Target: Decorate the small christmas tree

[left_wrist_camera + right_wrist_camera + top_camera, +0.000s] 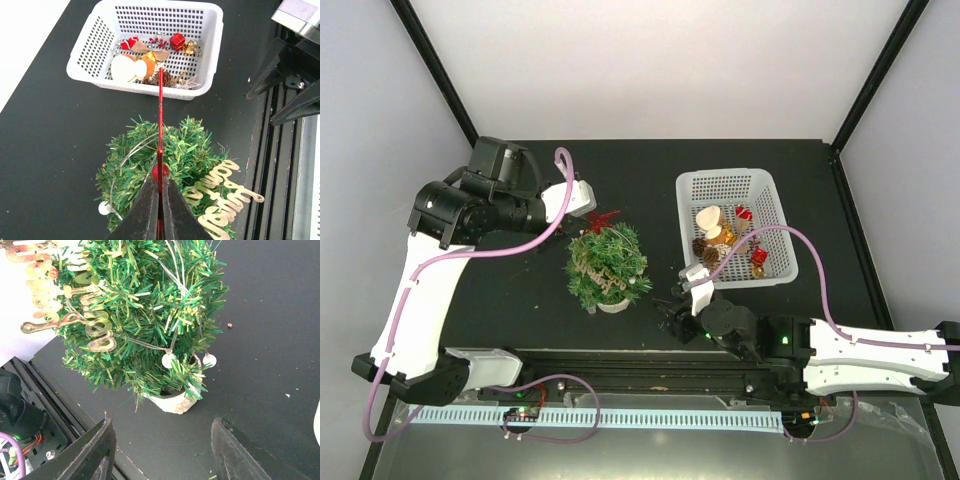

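Tree (607,265): mid table, standing on pale base, left of basket (692,185).
L gripper (160,184): clamped on thin red star (160,100), held right over treetop.
R gripper (164,437): jaws apart, empty, raised at basket side of tree.
Done: gold script (75,315) + bead wire (168,360) hang in branches.
To do: seat star on top, prob. the step in hand; then more ornaments (720,232), several waiting in basket. Approx. halfway.
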You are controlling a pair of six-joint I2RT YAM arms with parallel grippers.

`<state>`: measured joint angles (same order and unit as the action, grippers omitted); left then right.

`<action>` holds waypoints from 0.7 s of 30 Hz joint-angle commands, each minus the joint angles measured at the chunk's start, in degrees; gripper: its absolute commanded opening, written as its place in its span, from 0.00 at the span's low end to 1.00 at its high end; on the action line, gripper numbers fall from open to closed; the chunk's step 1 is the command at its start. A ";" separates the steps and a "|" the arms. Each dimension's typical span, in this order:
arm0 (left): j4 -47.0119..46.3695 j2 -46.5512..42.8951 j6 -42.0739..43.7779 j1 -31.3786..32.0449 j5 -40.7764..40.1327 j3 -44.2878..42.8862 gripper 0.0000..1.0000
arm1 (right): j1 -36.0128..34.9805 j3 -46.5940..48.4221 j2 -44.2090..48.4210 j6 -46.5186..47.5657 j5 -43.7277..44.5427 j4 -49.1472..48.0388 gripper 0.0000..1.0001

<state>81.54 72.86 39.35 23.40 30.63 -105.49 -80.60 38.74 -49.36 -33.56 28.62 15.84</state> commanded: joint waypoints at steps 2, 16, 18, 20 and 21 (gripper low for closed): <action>-0.26 -0.82 0.35 0.33 0.10 0.70 0.01 | -0.15 -0.25 -0.03 -0.69 0.30 -1.24 0.54; -2.32 -3.26 0.46 0.32 0.00 6.14 0.02 | -0.13 -0.25 -0.03 -1.22 -0.14 -1.09 0.54; -2.53 -3.32 0.29 0.33 0.10 6.73 0.01 | -0.17 -0.16 -0.03 -1.33 -0.23 -0.92 0.54; -3.38 -3.77 0.29 0.33 0.64 7.79 0.01 | -0.17 -0.16 0.05 -1.42 -0.23 -0.68 0.54; -3.70 -3.94 0.16 0.33 0.82 8.10 0.02 | -0.15 -0.16 0.10 -1.47 -0.23 -0.64 0.54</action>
<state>79.92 70.06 39.40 23.40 30.65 -98.56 -80.60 38.74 -49.52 -33.85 28.18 15.84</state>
